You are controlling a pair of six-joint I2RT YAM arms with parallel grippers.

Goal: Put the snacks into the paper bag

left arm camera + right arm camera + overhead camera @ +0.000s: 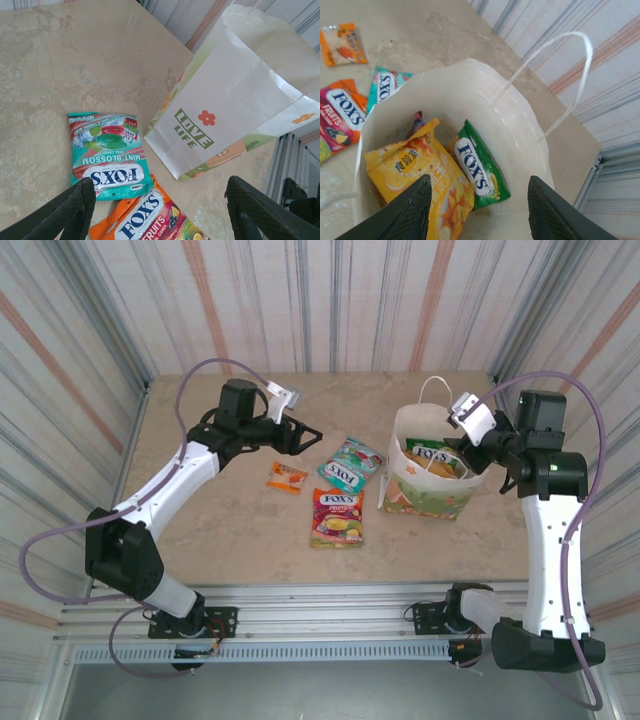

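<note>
The right gripper [480, 200] hangs over the open mouth of the white paper bag with cord handles [470, 95], its jaws apart and holding nothing. Inside lie a shiny yellow-orange snack packet [420, 175] and a green FOX'S packet [477, 170]. The bag stands near the right edge of the pale stone-look table [200, 530]. The left gripper [159, 200] is spread wide and empty above a teal FOX'S mint packet [107, 155] and an orange-purple FOX'S fruits packet [150, 220] at the table's middle, with a tiny orange packet [288, 477] beside them. Striped walls [350, 300] stand around.
</note>
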